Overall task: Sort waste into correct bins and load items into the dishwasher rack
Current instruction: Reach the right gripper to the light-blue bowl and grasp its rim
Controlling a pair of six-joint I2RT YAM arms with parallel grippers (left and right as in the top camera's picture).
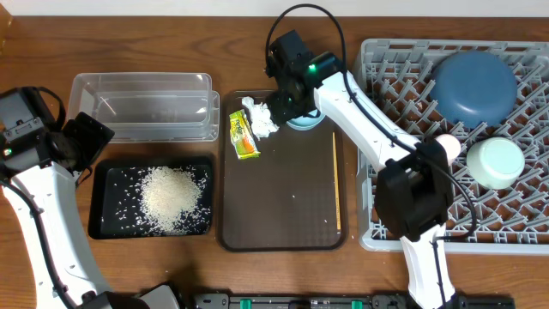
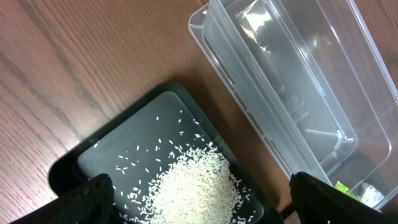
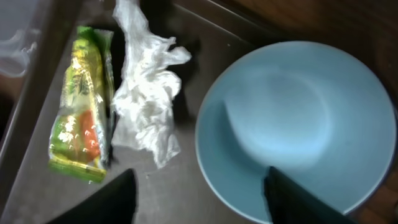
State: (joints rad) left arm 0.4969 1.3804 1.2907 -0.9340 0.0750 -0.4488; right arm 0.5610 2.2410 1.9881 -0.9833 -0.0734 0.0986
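Note:
My right gripper (image 3: 199, 200) (image 1: 285, 110) is open and straddles the near rim of the small light-blue bowl (image 3: 292, 118) (image 1: 307, 123). One finger is over the bowl's inside, the other over the brown tray (image 1: 283, 206). Beside the bowl lie the crumpled white tissue (image 3: 146, 102) (image 1: 260, 118) and the snack wrapper (image 3: 81, 130) (image 1: 243, 135). A chopstick (image 1: 335, 180) lies along the tray's right side. My left gripper (image 2: 199, 202) (image 1: 86, 137) hangs open and empty near the back left corner of the black tray (image 2: 62, 168). The clear tub (image 1: 146, 105) (image 2: 298, 74) holds nothing.
The grey rack (image 1: 523, 215) fills the right side. It carries an upturned large blue bowl (image 1: 472, 86), a mint-green bowl (image 1: 495, 161) and a pink cup (image 1: 448, 146). My right arm stretches from the rack's front left corner across the brown tray.

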